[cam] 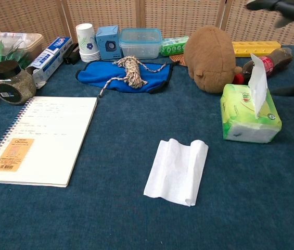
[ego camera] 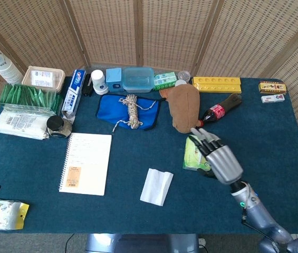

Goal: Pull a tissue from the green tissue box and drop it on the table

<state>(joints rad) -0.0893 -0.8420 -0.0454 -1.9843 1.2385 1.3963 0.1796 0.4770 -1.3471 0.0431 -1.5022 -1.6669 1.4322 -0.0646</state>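
A white tissue [ego camera: 156,186] [cam: 177,170] lies flat on the blue table, slightly curled, with nothing touching it. The green tissue box [ego camera: 194,153] [cam: 246,115] sits to its right with another tissue standing up out of its slot. My right hand [ego camera: 218,156] is raised over the box with its fingers spread and nothing in it; in the chest view only its dark fingertips [cam: 284,6] show at the top right corner. The left hand shows only its dark fingertips, at the left edge of the head view.
A spiral notebook [ego camera: 86,163] lies left of the tissue. Behind the box are a brown plush toy [ego camera: 184,107], a cola bottle [ego camera: 217,112] and a blue cloth with a rope bundle [ego camera: 132,110]. Containers, cups and boxes line the far edge; a jar [ego camera: 57,125] stands left.
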